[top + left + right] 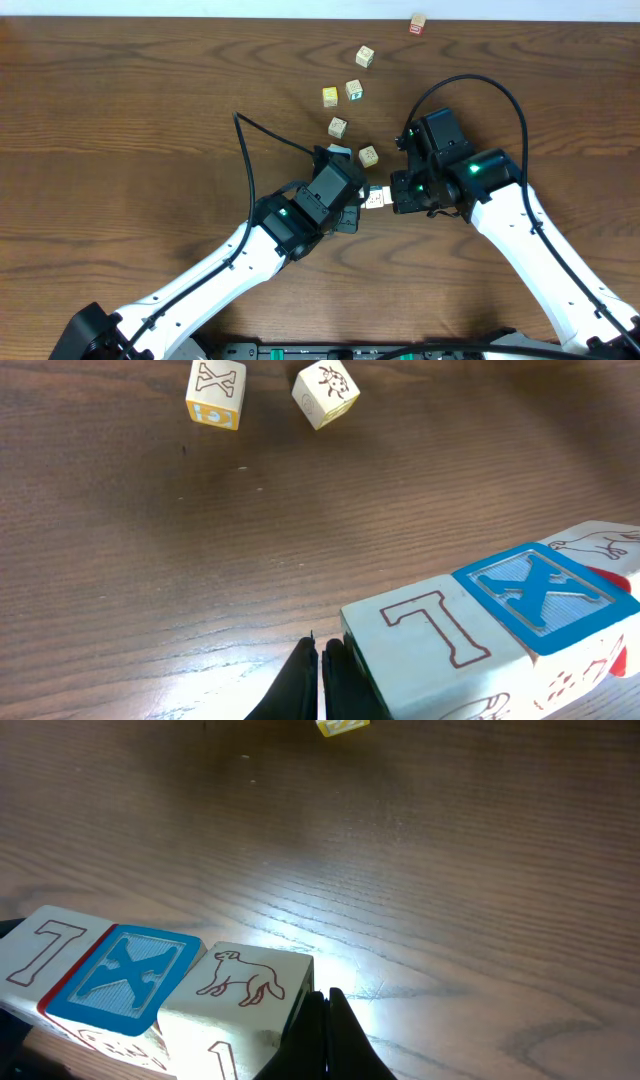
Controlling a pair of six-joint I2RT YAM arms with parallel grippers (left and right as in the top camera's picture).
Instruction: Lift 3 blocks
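Blocks (375, 199) form one short row of three, face to face, between the two hands near the middle of the table (120, 120). In the wrist views the row reads: the 7 cube (430, 640), cream with a red numeral; the blue X cube (545, 595) in the middle; and the dog cube (245, 980), cream with a red outline drawing. The left hand (318, 682) has its fingers pressed together with nothing between them, tips at the 7 end. The right hand (325, 1035) is likewise closed tight, tips at the dog end. The row is off the wood. Five loose cubes (338, 127) lie scattered just beyond the hands, and a red cube (418, 25) sits at the far edge.
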